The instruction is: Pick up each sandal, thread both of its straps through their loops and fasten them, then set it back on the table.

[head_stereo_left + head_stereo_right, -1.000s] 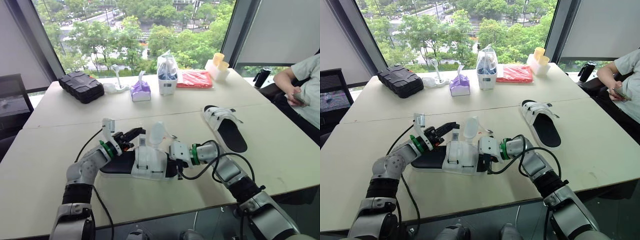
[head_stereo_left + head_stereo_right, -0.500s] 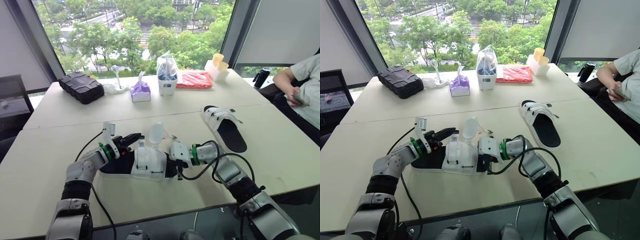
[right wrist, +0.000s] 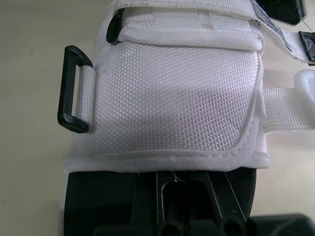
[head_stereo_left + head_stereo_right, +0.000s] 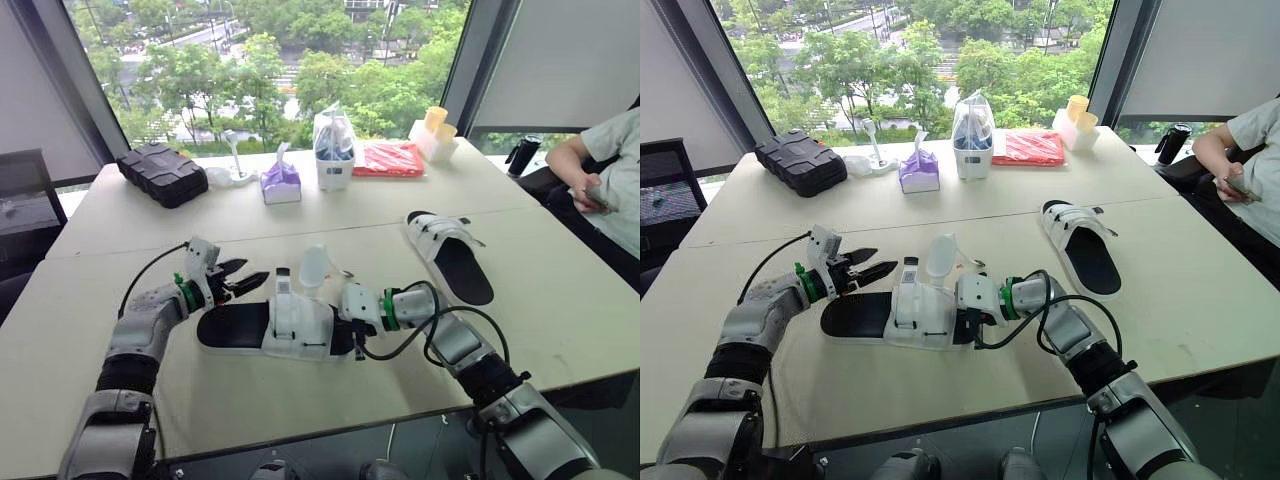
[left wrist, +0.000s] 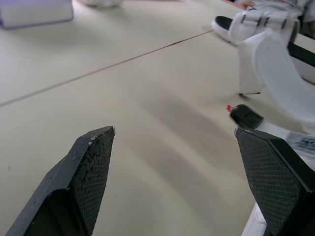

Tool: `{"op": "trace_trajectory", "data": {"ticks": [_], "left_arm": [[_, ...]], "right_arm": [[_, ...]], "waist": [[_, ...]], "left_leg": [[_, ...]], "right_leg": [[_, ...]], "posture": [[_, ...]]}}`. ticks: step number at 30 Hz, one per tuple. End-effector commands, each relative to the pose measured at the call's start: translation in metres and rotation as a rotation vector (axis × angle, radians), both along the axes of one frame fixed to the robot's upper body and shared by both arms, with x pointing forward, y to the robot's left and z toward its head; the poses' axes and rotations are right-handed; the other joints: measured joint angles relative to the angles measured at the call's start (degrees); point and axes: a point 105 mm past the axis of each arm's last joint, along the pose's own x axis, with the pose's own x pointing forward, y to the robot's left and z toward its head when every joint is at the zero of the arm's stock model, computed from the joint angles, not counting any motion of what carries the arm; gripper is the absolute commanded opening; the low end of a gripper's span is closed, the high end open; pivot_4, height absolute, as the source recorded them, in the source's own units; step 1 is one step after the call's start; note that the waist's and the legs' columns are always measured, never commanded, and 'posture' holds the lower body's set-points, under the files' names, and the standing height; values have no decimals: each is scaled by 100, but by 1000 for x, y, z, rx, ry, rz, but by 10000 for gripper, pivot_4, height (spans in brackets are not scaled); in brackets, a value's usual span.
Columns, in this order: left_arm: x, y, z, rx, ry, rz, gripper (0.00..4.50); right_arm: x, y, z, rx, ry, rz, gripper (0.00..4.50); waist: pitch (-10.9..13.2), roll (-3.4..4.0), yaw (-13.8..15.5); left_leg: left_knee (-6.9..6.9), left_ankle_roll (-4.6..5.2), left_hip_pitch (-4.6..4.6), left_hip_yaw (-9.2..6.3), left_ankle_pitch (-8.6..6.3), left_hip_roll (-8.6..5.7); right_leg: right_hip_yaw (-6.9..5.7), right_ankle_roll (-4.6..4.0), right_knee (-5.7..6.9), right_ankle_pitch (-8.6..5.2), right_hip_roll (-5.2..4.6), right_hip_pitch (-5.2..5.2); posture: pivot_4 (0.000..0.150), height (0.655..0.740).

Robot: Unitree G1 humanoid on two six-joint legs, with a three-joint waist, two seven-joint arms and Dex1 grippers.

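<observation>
The near sandal (image 4: 280,328) lies crosswise, heel toward the left pincer (image 4: 252,272).

Person in a light short sleeve (image 4: 603,165): cropped by the frame edge; I see one arm and a hand on an item too small to identify.
Near sandal, black sole with white fabric upper (image 3: 167,93): the right wrist view crops its straps; the upper covers part of the sole.
Far sandal, black and white (image 5: 258,19): blurred and cropped in the left wrist view.
Small black piece with a red fleck (image 5: 247,116): too blurred to identify.
Purple tissue pack (image 5: 34,11): cropped to a strip.
</observation>
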Motion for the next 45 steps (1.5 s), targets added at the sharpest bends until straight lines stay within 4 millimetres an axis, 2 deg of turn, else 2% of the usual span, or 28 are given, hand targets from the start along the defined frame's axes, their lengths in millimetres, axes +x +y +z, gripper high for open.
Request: {"op": "trace_trajectory", "data": {"ticks": [1,4,7,13,19,24,28,33,41,45], "left_arm": [[5,-1,29,13,-105,-40,40390],[3,-9,36,-3,-105,-110,40390],[0,-16,35,19,-87,-169,32186],[-3,-25,23,88,-66,-237,1507],[-8,-41,9,150,-47,-349,614],[-13,-45,4,196,-44,-420,614],[-25,-50,-8,237,29,-534,614],[-32,-47,-21,322,106,-599,614],[-24,-30,-36,428,141,-519,614],[-21,-23,-39,425,142,-472,614]], "right_arm": [[-5,-14,-34,-113,94,-36,0],[-5,-15,-34,-113,93,-37,0],[-5,-15,-34,-113,93,-40,0],[-5,-16,-34,-115,91,-42,0],[-4,-16,-34,-117,90,-41,0],[-4,-16,-34,-118,90,-43,0],[-4,-16,-35,-119,91,-43,0],[-3,-15,-34,-118,88,-41,0],[-3,-16,-34,-117,82,-43,0],[-3,-16,-34,-117,82,-44,0]], "waist": [[0,0,-6],[0,0,-22],[0,0,-26],[0,0,-25],[0,0,-24],[0,0,-24],[0,0,-26],[0,0,-36],[0,0,-42],[-1,-1,-35]], "left_leg": [[0,0,0,0,0,0],[-2,0,0,1,0,1],[-2,1,0,2,0,0],[0,1,0,2,1,0],[1,2,0,3,1,0],[1,2,-1,3,1,0],[2,2,0,3,1,0],[1,5,0,4,-1,1],[2,6,3,4,-1,1],[2,6,6,5,-1,0]], "right_leg": [[0,0,0,0,0,-1],[0,2,1,0,1,-2],[0,3,2,1,1,-2],[0,3,5,1,2,-2],[0,3,6,1,2,-2],[0,3,7,1,2,-2],[0,3,6,1,2,-1],[0,4,9,0,3,-2],[0,6,16,0,3,-2],[1,7,21,0,3,-1]], "posture": [[1500,7400],[1500,7400],[1500,7400],[1500,7400],[1500,7400],[1500,7400],[1500,7400],[1500,7400],[1500,7400],[1500,7400]]}}
